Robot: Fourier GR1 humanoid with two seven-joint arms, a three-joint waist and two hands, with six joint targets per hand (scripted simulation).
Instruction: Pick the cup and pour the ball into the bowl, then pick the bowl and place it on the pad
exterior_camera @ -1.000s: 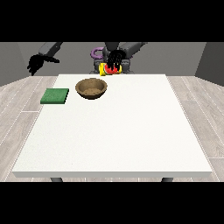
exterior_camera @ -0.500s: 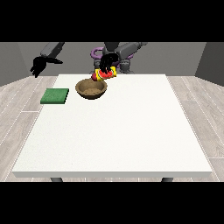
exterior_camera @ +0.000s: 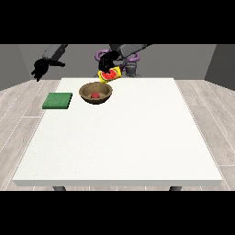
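The cup (exterior_camera: pixel 110 75), yellow with a red picture on its outside, is hanging tipped over, its mouth facing left and down toward the bowl, just above the far rim of the bowl (exterior_camera: pixel 96 93). The hand at the view's right (exterior_camera: pixel 108 61) is clamping round the cup from above, its arm reaching in from the robot's body at the top of the view. The ball (exterior_camera: pixel 95 95), red, is lying inside the brown bowl, near its middle. The bowl is sitting on the white surface (exterior_camera: pixel 124 137) toward its far left part. The green pad (exterior_camera: pixel 58 100) is lying flat on the surface near the left edge, beside the bowl but apart from it. The hand at the view's left (exterior_camera: pixel 39 69) is hovering off the surface's far left corner, above the floor, holding nothing; whether its fingers are apart or together cannot be told.
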